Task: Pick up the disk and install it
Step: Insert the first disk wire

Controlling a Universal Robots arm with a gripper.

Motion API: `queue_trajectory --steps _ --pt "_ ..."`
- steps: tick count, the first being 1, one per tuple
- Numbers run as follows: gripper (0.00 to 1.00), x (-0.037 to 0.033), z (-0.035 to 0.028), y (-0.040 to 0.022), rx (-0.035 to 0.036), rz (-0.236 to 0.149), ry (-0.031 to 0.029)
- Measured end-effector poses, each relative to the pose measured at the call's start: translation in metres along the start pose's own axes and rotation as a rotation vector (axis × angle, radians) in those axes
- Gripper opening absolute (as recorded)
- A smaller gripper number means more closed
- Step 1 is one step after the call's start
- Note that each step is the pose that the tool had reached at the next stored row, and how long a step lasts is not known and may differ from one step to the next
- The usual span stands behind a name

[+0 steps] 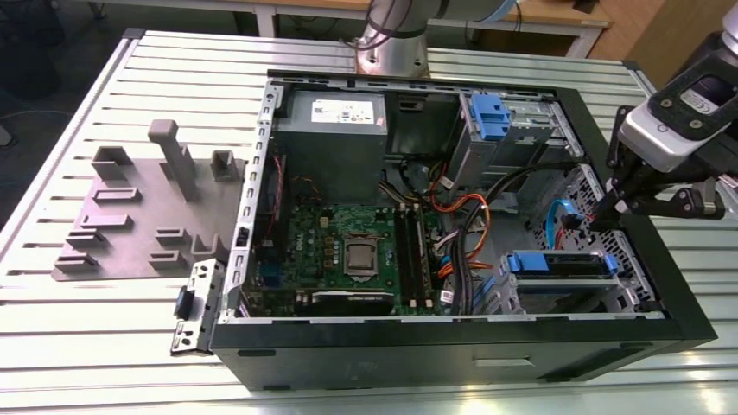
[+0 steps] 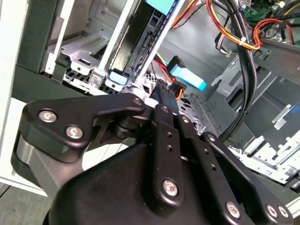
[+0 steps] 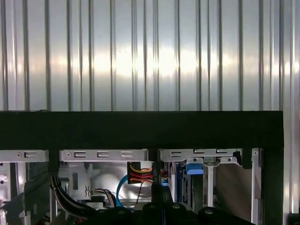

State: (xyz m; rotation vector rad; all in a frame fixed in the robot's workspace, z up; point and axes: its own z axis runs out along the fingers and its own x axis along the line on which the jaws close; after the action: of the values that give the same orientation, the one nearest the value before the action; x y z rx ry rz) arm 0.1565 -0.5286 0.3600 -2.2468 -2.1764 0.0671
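Black linkage arms of the gripper [image 1: 602,214] loom closest in the second wrist view, and the tool is closed, though I cannot see anything held in it. The disk [image 1: 559,264], blue-framed, sits slotted inside the lower drive cage inside the computer case [image 1: 461,346], at the exterior view's right. The gripper hangs just above and beside it, apparently apart. I judge this as the end of a hold. The next move calls for opening the gripper, with the orange and blue cables [image 1: 461,216] nearby.
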Motion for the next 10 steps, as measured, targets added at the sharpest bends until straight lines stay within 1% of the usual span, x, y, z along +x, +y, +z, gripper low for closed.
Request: queue_trajectory --steps 2,4,6,7,8,10 --pt "0.11 0.0010 0.0011 0.0013 0.0008 0.000 -0.0029" --pt "0.11 0.0018 0.0020 0.0028 0.0008 0.000 -0.0126" --pt "0.11 0.0026 0.0029 0.0040 0.0008 0.001 -0.0200" --pt "0.11 0.0028 0.0032 0.0041 0.0008 0.001 -0.0218" --pt "0.18 0.0030 0.0033 0.0042 0.0009 0.001 -0.0232" --pt "0.18 0.0036 0.0035 0.0046 0.0010 0.001 -0.0252"
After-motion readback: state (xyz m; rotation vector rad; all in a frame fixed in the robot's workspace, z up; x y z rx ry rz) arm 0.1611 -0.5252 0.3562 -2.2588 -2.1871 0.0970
